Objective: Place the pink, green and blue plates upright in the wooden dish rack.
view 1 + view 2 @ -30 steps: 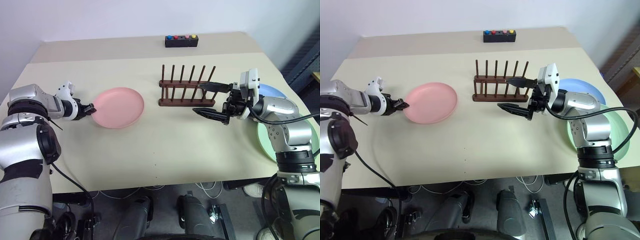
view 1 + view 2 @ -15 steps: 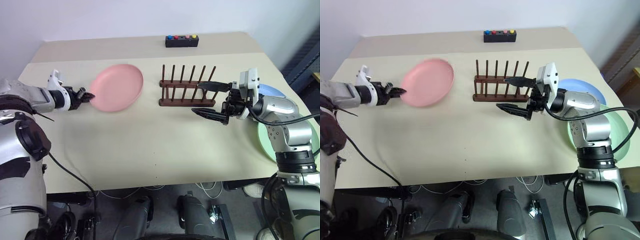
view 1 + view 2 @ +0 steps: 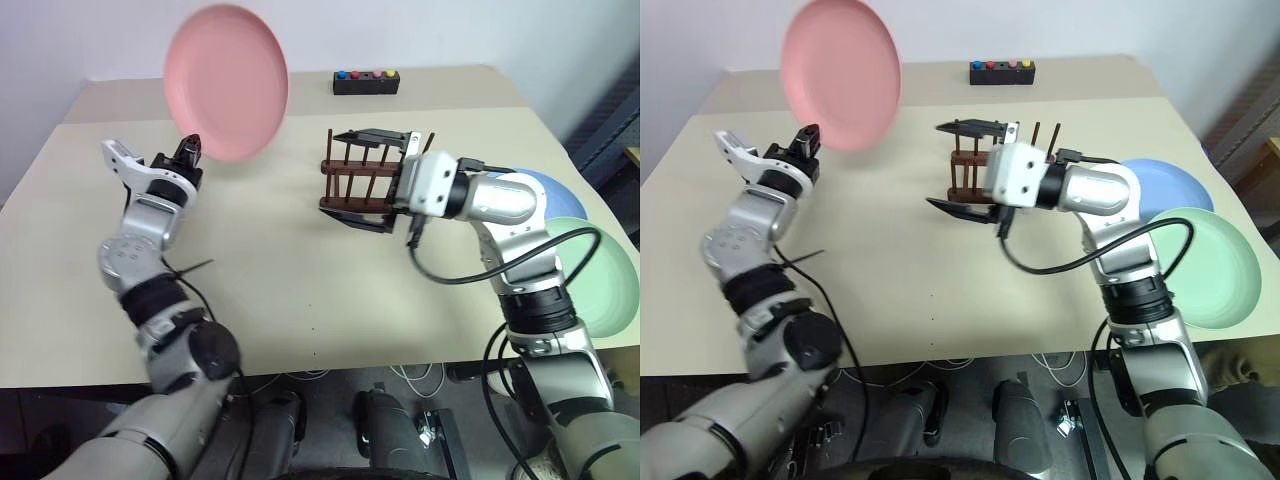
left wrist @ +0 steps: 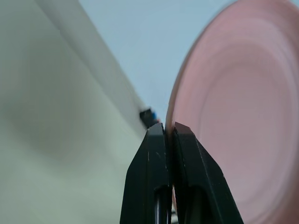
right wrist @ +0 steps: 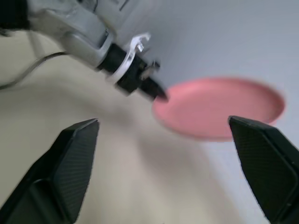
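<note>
The pink plate (image 3: 227, 80) is held upright in the air at the upper left of the frame, pinched by its lower rim in the left tool (image 3: 191, 148), whose two black fingers (image 4: 159, 172) are pressed together on the rim. The plate's hollow side is turned toward the camera. The right tool (image 3: 368, 178) is seen in the middle of the frame, pointing toward the left side, with its jaws spread as wide as they go and nothing between them; the upper finger lies across the tops of the pegs of the wooden dish rack (image 3: 352, 178) and the lower finger in front of its base. The rack stands on the desk (image 3: 300, 290) with no plate in it. The blue plate (image 3: 545, 186) and the green plate (image 3: 600, 280) lie flat at the right edge of the desk, the green one overlapping the blue one. A small black box (image 3: 366, 81) with coloured buttons is seen at the far edge of the desk
</note>
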